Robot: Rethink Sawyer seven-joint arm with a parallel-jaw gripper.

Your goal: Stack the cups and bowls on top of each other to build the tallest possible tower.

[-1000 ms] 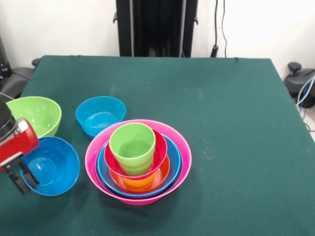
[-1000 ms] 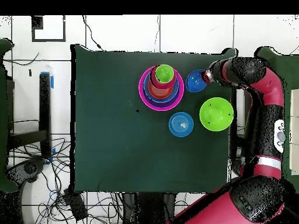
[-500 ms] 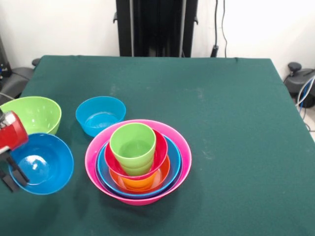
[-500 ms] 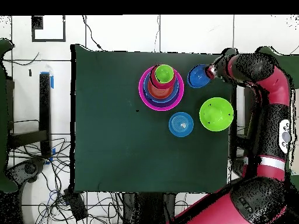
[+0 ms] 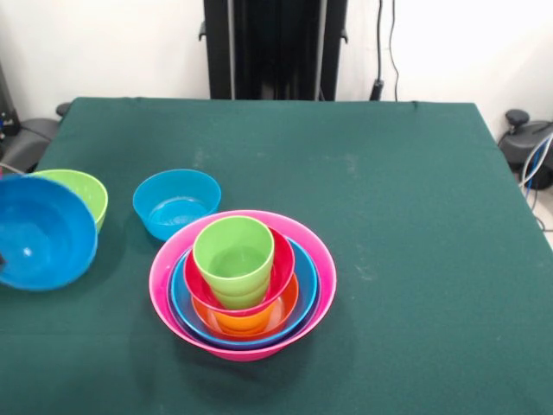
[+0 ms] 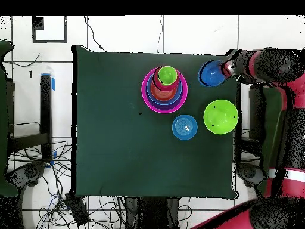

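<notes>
Looking straight down, the overhead view alone shows the red and black arm [image 6: 285, 95], which rises beside the green table [image 6: 119, 149] and bends across to its gripper [image 6: 229, 68] at the rim of a blue bowl [image 6: 211, 72]. The front view shows none of the arm; there the same blue bowl [image 5: 39, 233] appears tilted, its opening turned toward the tower [image 5: 243, 281], and it overlaps the lime green bowl [image 5: 82, 192] behind it. The gripper's fingers are pinching the rim, and the bowl is clear of the cloth.

The tower stands near the table's middle: a big pink bowl [image 5: 173, 259] outermost, then a blue bowl, an orange bowl [image 5: 251, 322] and a red-pink bowl [image 5: 281, 264], with a lime green cup [image 5: 232, 252] upright at the top. A smaller sky blue bowl [image 5: 176, 203] sits just beside the tower, upright and apart from it. The lime green bowl lies beyond that sky blue bowl, farther from the tower.
</notes>
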